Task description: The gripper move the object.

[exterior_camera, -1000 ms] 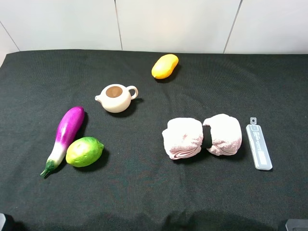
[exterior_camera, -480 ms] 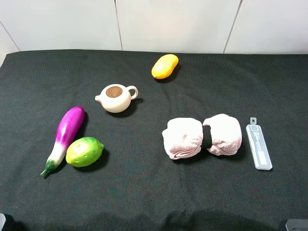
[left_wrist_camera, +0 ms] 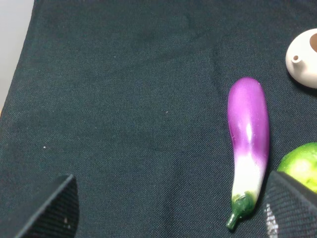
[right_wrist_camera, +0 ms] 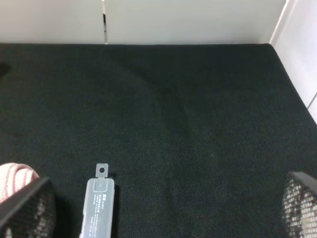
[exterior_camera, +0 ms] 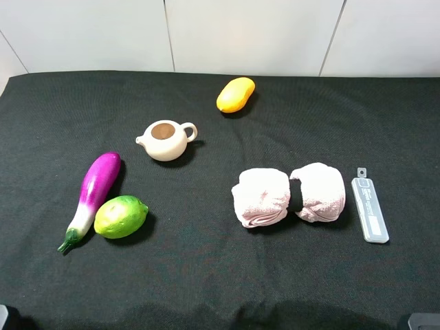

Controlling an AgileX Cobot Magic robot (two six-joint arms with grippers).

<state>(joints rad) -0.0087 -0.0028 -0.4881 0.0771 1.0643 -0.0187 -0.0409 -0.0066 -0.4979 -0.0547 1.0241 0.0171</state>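
Table (exterior_camera: 206, 275) draped in black cloth, seen from above; white wall panels run along its far edge. The broadest bare stretches lie along the near edge, in the far-left and far-right corners, and in the middle between teapot (exterior_camera: 166, 139) and towels (exterior_camera: 289, 195).

Left half: eggplant (exterior_camera: 95, 194), stem toward the near edge, touching the lime (exterior_camera: 121, 216) on its right; the teapot stands farther back, well apart from both. A mango (exterior_camera: 236, 94) lies near the far edge, close to centre. Right half: two rolled pink towels side by side and touching, with a clear plastic case (exterior_camera: 370, 209) just beside them on the right, apart from them.

Left gripper (left_wrist_camera: 168, 208): only its two black fingers (left_wrist_camera: 49, 208) show, at the wrist view's corners, spread wide and holding nothing, above bare cloth beside the eggplant's stem. Right gripper (right_wrist_camera: 163, 210): fingers (right_wrist_camera: 299, 206) likewise spread wide and empty, above the cloth with the case's hanging-tab end between them. Neither arm reaches into the overhead view beyond dark corners at the near edge.

The case bears small printing, too fine to read.
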